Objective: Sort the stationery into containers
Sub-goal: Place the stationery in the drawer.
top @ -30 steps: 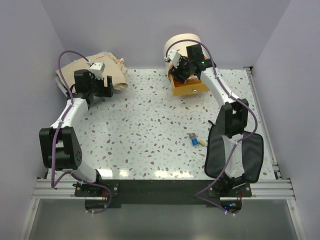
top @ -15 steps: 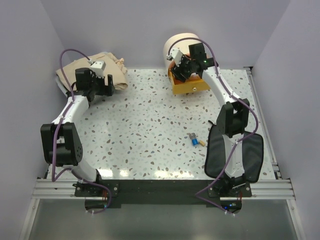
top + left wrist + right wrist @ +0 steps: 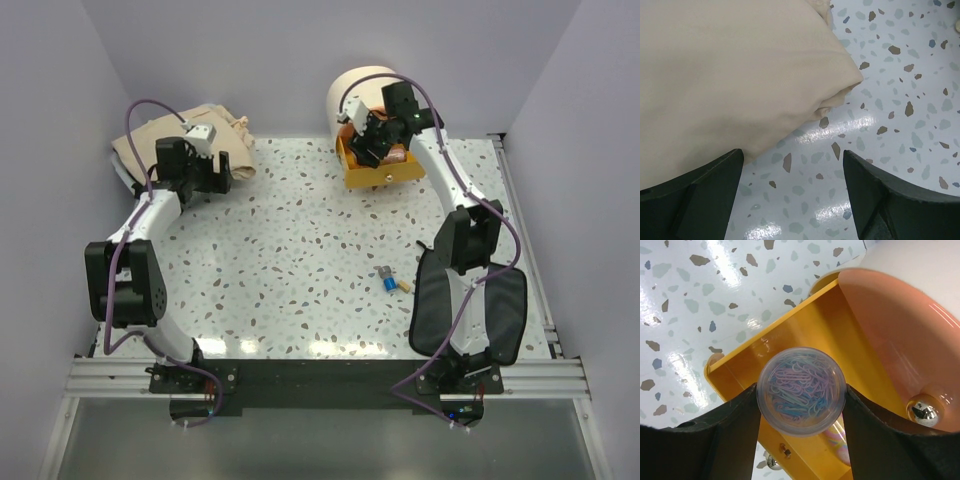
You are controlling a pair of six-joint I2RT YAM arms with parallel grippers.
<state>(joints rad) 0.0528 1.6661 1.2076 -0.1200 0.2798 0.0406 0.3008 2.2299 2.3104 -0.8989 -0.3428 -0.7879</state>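
Note:
My right gripper [image 3: 372, 140] is shut on a small round clear pot of coloured paper clips [image 3: 801, 391] and holds it over the open orange drawer [image 3: 805, 325]. The drawer [image 3: 380, 172] sticks out of the cream cylindrical box [image 3: 358, 88]. A pink patterned tube [image 3: 839, 439] lies in the drawer under the pot. Small blue and yellow pieces [image 3: 392, 282] lie on the table beside the flat black pouch [image 3: 505, 310]. My left gripper [image 3: 222, 172] is open and empty at the edge of a beige cloth [image 3: 730, 75], above the table.
The beige cloth bundle [image 3: 170, 135] fills the back left corner. The drawer has a gold knob [image 3: 923, 411]. The speckled table [image 3: 290, 240] lies between the arms. Walls close in at the back and both sides.
My right gripper has moved slightly to the right over the drawer with the pot still in it. My left gripper has shifted a little to the right along the cloth.

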